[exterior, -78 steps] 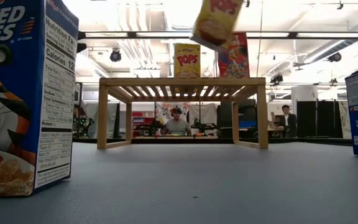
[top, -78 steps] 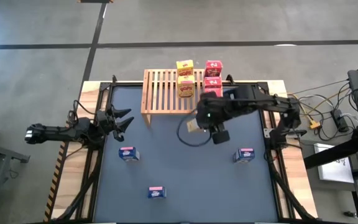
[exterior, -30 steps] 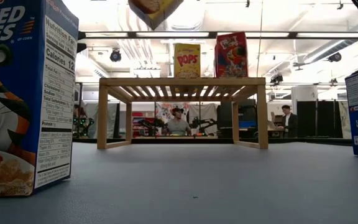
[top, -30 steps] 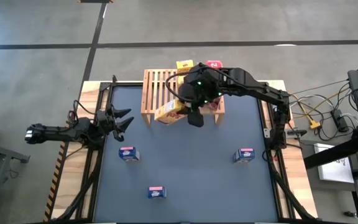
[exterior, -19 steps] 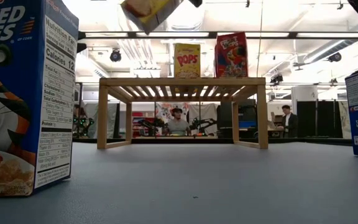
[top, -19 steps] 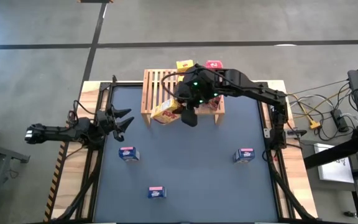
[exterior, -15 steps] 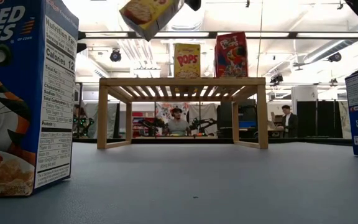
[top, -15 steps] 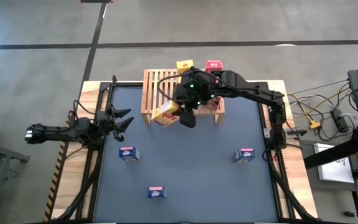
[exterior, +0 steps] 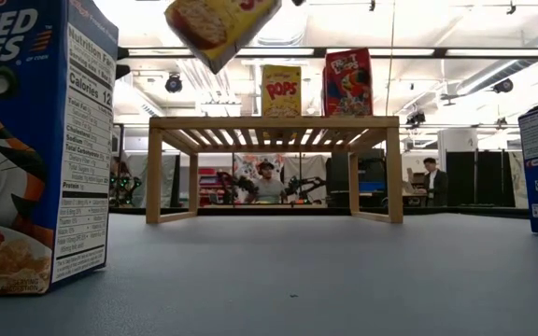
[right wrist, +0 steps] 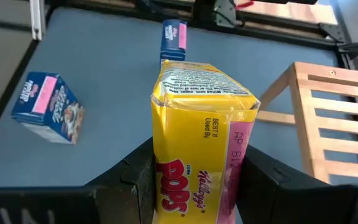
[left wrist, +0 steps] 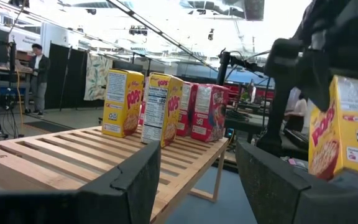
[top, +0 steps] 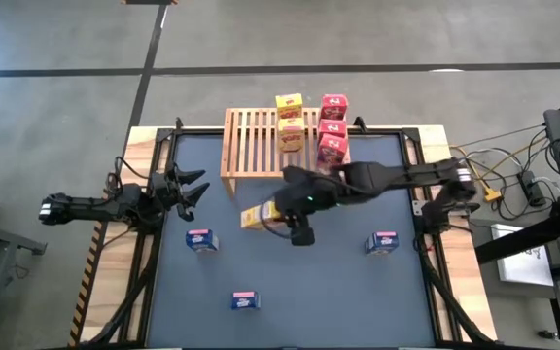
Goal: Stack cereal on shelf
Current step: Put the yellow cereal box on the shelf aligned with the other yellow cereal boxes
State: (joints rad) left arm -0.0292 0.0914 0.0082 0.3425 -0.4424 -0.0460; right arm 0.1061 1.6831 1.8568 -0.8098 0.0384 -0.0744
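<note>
My right gripper (right wrist: 194,180) is clamped on a yellow cereal box (right wrist: 199,134), fingers (right wrist: 135,177) pressed to both its sides, carrying it above the table (top: 319,272). Just beyond the box lies a blue box (right wrist: 47,107) on the mat, and another blue one (right wrist: 174,38) stands farther out. Beside my grip, the wooden shelf (top: 251,156) begins, close by. On it, two more yellow boxes (top: 290,122) and three red boxes (top: 332,126) stand in rows. Farthest off, my left gripper (top: 191,187) waits, jaws parted and empty.
</note>
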